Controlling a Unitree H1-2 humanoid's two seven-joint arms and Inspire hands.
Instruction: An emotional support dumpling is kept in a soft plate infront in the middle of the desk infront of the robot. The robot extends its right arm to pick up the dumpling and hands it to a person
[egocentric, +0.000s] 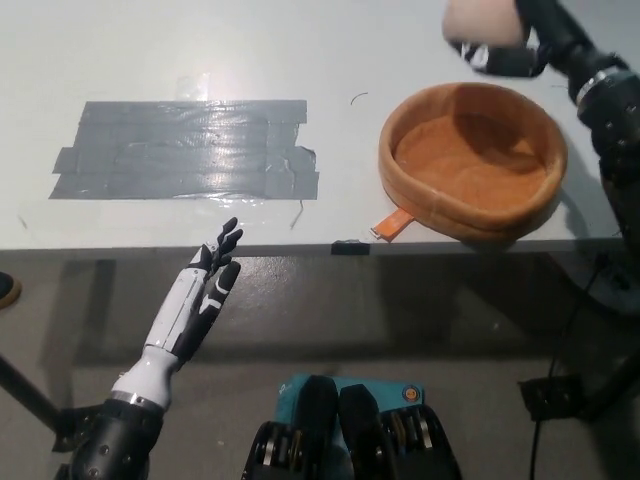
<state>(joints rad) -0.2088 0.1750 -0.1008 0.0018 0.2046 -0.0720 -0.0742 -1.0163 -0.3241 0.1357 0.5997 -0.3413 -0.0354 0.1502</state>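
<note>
**Dumpling held above the far rim of the soft plate**

The dumpling (484, 20) is a pale, pinkish-cream ball with a smooth, matte, rounded surface; its top is cut off by the upper edge of the picture, so only the lower part can be seen. It sits at the top of the head view, past the far rim of the soft plate (405, 200) and clear of it, with white desk showing between the two.

The black right hand (515, 45) is wrapped around the dumpling. Its fingers (492, 60) curl under and along the ball's lower side, pressed against the surface (how the far side of the grip sits is hidden by the ball and the frame edge). The black arm runs from the hand down along the right edge of the picture.

The soft plate is a round, tan-orange bowl of padded fabric with a thick rolled rim and a small orange tag (391, 224) poking out at its near-left side. It rests on the desk (330, 60) near the front edge, to the right of a grey tape patch (188, 150).

The white left hand (205, 290) rests low at the lower left, in front of the desk edge, fingers straight and slightly spread, holding nothing.
</note>
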